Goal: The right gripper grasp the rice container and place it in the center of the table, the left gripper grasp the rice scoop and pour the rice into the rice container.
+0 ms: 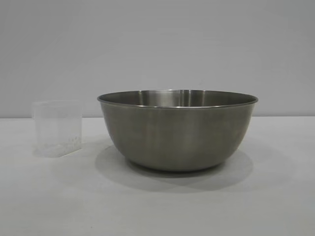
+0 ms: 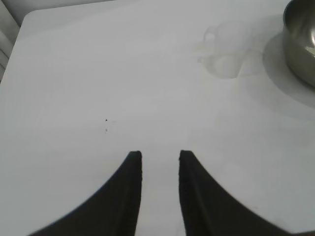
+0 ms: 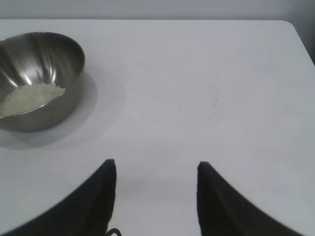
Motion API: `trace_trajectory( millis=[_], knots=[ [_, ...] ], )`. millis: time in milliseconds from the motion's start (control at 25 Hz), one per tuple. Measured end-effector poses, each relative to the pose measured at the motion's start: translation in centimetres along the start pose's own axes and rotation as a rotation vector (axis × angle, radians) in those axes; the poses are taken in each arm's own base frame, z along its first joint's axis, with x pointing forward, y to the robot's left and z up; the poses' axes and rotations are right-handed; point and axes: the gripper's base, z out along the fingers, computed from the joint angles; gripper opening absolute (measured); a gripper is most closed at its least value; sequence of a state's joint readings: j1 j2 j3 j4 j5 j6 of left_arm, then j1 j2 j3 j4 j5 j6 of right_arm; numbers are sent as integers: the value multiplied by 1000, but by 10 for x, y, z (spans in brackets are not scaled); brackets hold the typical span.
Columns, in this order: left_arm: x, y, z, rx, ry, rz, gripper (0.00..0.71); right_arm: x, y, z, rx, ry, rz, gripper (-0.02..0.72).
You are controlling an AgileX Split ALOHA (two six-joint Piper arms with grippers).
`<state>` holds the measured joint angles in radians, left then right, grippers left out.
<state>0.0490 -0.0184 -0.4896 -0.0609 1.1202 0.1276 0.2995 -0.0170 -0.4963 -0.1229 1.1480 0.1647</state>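
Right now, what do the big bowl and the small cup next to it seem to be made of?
The rice container looks like stainless steel with a brushed grey outside: it has a rolled rim, and its inside reflects light in the right wrist view. The rice scoop looks like clear, slightly cloudy plastic: the rice shows through its wall. The table is smooth and white; its material is unclear.

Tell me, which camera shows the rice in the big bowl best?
The right wrist view: it looks down into the rice container, showing the rice heaped inside. The exterior view shows only the bowl's side, plus a few grains left in the rice scoop. The left wrist view catches just the bowl's edge.
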Motion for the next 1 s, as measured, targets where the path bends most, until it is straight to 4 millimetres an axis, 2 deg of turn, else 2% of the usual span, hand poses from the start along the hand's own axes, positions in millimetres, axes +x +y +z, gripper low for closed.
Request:
trace_trajectory(
  millis=[240, 600, 1000],
  knots=[
    [0, 0, 0, 0, 0, 0, 150, 0, 0, 0, 2, 0, 1, 363],
    [0, 0, 0, -39, 3, -24, 150, 1, 3, -2, 209, -10, 126, 363],
    [0, 0, 0, -42, 3, -26, 150, 1, 3, -2, 215, -10, 131, 363]
  ],
)
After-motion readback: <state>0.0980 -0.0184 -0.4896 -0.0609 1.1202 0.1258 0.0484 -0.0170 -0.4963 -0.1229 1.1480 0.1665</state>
